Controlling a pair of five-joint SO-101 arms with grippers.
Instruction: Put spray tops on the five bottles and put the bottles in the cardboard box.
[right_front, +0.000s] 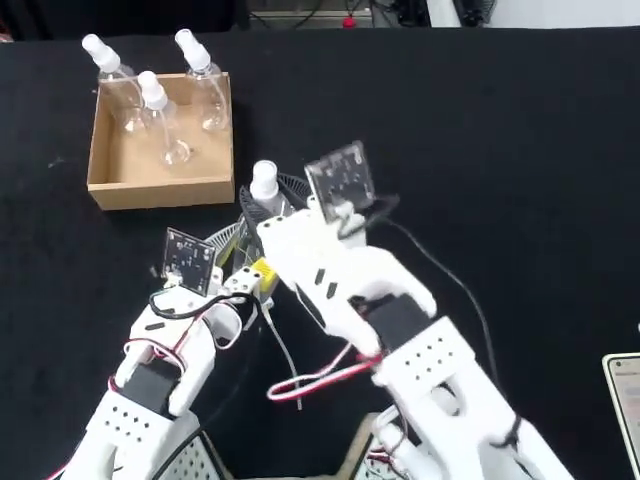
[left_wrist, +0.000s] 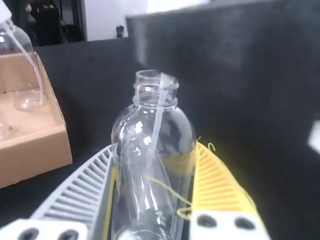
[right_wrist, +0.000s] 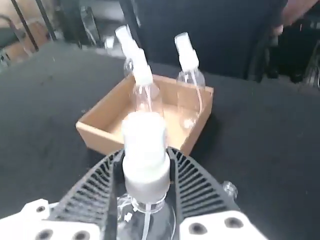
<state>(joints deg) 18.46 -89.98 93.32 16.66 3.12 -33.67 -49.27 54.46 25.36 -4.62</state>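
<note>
Inside box (right_front: 160, 190), three bottles (right_front: 160, 125), fourth bottle (left_wrist: 150, 150) outside

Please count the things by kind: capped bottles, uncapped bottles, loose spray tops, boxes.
Brown cardboard box: 1
Clear plastic bottles with white spray tops, in the box: 3
Clear plastic bottle, neck open, in the left gripper: 1
White spray top in the right gripper: 1
Total: 6

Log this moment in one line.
left gripper: shut on bottle | right gripper: shut on spray top, tube in bottle neck | cardboard box: three capped bottles
</note>
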